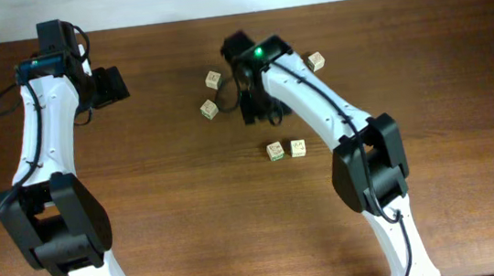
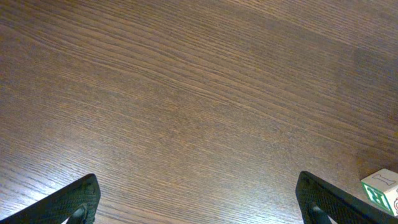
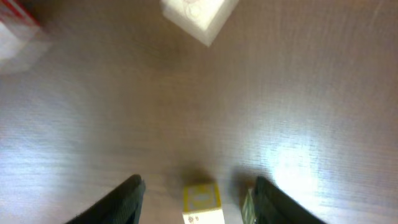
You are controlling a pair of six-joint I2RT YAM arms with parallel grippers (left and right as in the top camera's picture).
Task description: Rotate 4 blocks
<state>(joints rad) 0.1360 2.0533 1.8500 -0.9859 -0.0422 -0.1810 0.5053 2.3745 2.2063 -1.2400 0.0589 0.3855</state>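
A small light-wood alphabet cube (image 3: 202,200), its top face printed yellow, sits on the brown wooden tabletop (image 3: 186,112) squarely between the right gripper (image 3: 196,183) fingers (image 3: 127,196). They stand released, with a gap showing on each side of the cube. A second pale cube (image 3: 199,15) lies well beyond it. The left gripper (image 2: 196,180), spread wide and empty, hovers well apart from that cube, so the right arm is the nearer.

Printed faces on blocks (image 1: 275,151), too blurred, nothing legible
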